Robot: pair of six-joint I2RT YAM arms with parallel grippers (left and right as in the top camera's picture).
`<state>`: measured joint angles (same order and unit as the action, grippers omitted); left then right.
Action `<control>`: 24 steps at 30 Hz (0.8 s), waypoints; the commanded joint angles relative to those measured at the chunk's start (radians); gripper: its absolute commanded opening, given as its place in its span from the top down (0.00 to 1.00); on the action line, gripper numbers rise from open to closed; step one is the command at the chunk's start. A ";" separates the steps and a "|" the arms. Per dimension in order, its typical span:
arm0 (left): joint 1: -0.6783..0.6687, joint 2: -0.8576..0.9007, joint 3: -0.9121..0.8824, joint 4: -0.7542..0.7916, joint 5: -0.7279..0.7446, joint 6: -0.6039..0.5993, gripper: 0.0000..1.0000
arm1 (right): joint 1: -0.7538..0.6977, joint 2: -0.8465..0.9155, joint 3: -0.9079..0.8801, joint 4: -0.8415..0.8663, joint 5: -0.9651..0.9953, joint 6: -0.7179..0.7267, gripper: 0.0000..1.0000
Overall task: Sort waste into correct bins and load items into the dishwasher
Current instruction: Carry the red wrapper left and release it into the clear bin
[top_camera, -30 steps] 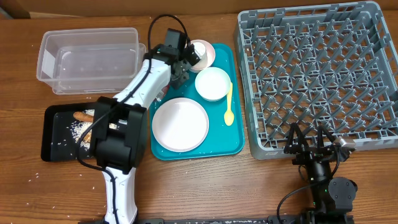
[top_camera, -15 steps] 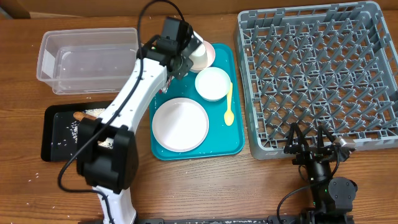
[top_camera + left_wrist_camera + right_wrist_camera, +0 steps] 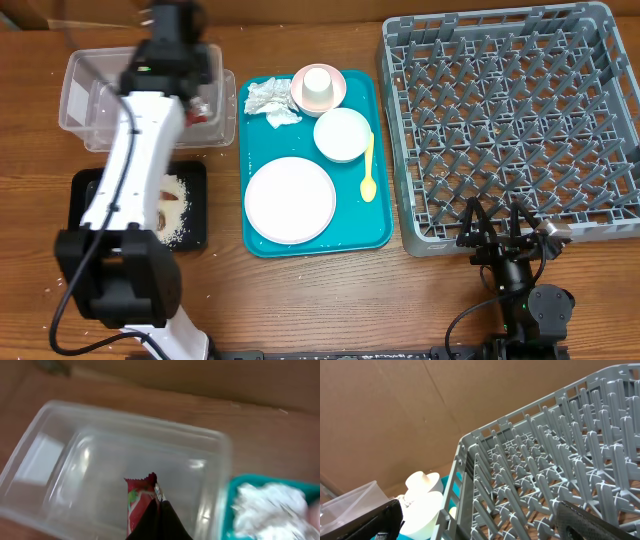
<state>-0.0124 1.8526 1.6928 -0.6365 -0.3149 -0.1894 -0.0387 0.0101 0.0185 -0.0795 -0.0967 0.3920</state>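
Red wrapper, pinched by its lower edge in the left gripper, whose jaws are clamped together on it. It hangs above the inside of the clear tub, toward the tub's 3 o'clock end as seen from overhead. It does not touch the tub floor.

Step in hand, as judged: dropping the wrapper into the tub. To do it well, part the jaws only while the whole wrapper lies inside the walls. Open them wide, since shiny foil may cling to a pad. Then rise straight up so the fingers clear the rim.

At 3 o'clock of the tub, on the teal tray, lies the napkin, probably the next piece of waste. At 6 o'clock of the tub, the black tray holds rice.

The teal tray also carries the cup standing in the pink dish, the bowl, the plate and the spoon. None of these is loaded yet.

The rack stands at 3 o'clock of the teal tray. The right gripper sits at the rack's 6 o'clock edge, fingers apart and holding nothing.
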 commanded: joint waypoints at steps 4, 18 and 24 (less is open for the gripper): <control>0.151 0.043 0.024 -0.005 0.126 -0.264 0.20 | 0.001 -0.007 -0.010 0.005 0.006 0.002 0.00; 0.127 0.053 0.024 -0.007 0.772 -0.113 0.14 | 0.001 -0.007 -0.010 0.005 0.006 0.002 0.00; -0.033 0.057 0.024 -0.026 0.750 0.156 0.16 | 0.001 -0.007 -0.010 0.005 0.006 0.002 0.00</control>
<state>0.0414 1.9026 1.6932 -0.6575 0.3771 -0.2325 -0.0387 0.0101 0.0185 -0.0795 -0.0967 0.3916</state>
